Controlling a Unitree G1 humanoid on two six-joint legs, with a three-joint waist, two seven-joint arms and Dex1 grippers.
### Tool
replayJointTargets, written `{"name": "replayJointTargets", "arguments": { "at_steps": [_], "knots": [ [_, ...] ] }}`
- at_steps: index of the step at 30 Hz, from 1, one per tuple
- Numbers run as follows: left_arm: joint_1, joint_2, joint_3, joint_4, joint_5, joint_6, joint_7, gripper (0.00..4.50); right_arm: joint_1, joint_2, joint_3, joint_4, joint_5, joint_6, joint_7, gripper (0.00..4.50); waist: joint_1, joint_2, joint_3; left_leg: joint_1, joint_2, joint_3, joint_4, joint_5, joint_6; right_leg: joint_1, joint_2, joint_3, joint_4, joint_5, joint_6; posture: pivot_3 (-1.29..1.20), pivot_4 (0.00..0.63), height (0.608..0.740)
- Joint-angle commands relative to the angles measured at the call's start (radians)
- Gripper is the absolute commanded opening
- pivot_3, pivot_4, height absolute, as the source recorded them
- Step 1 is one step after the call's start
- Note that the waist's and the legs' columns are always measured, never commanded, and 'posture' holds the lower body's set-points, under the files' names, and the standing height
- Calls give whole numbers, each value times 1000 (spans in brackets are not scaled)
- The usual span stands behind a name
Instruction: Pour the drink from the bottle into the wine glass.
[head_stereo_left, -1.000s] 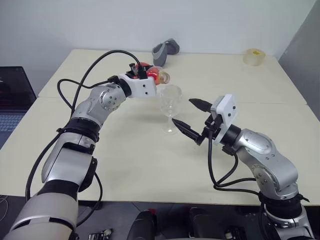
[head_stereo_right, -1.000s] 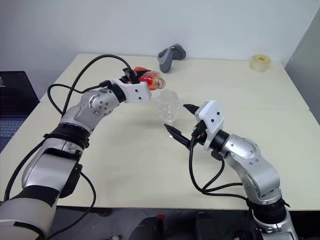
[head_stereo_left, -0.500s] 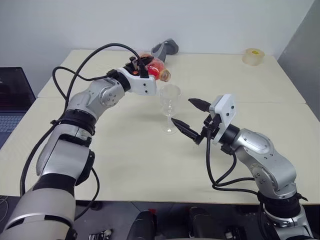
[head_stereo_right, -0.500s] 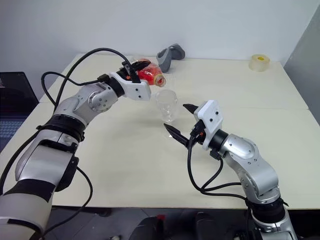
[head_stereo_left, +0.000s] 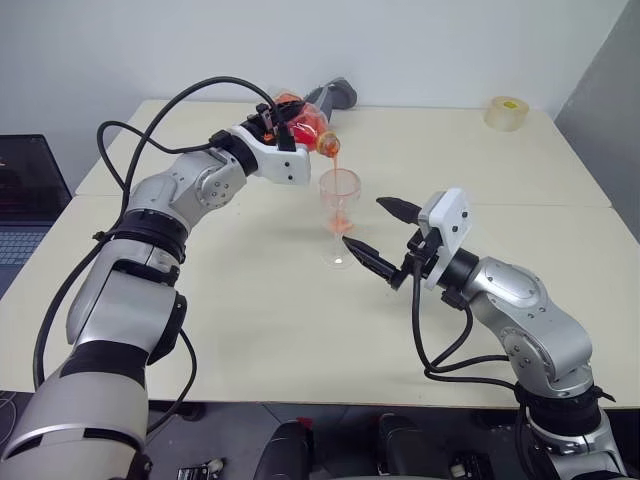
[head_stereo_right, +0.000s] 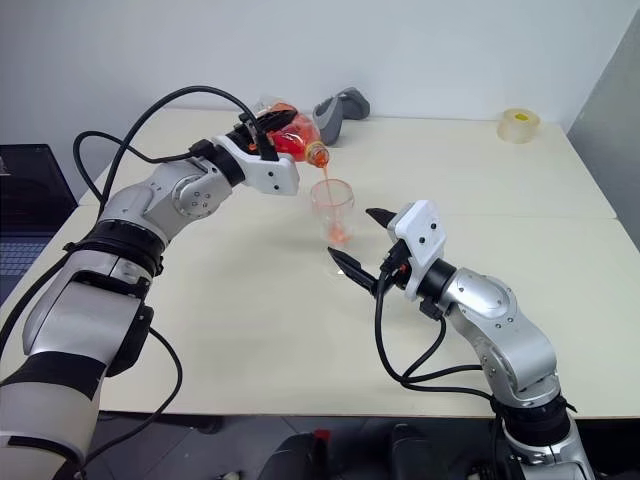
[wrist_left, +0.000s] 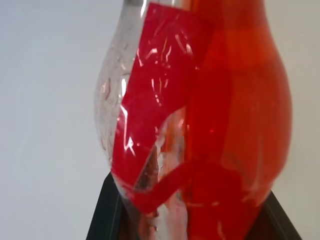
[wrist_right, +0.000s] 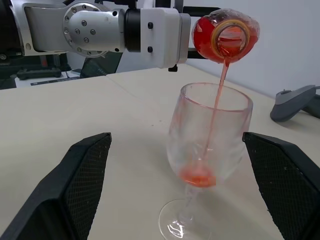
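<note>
Drink falls in a thin red-orange stream from the tipped bottle into the wine glass, which stands upright on the table and has a little liquid pooled at the bottom of its bowl. The left pincer is clenched around the bottle's body, holding its mouth just above the glass rim. The right pincer hangs released, fingers spread wide, just beside the glass and not touching it. A tape roll lies at the table's far corner.
</note>
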Motion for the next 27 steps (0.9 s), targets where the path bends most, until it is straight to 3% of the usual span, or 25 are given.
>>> {"name": "replayJointTargets", "arguments": {
  "at_steps": [1,27],
  "knots": [
    [-43,22,4,-23,1,-10,33,1158,-13,2,-5,-29,7,-10,1,4500,0,0,0,0,0,0,0,0,0,0,0,0,0,0,0,0,150,740],
    [-55,36,-8,-33,32,-19,64,1157,-5,21,0,-28,5,-20,1,4500,0,0,0,0,0,0,1,0,0,-1,0,0,2,0,0,0,150,740]
  ]
}}
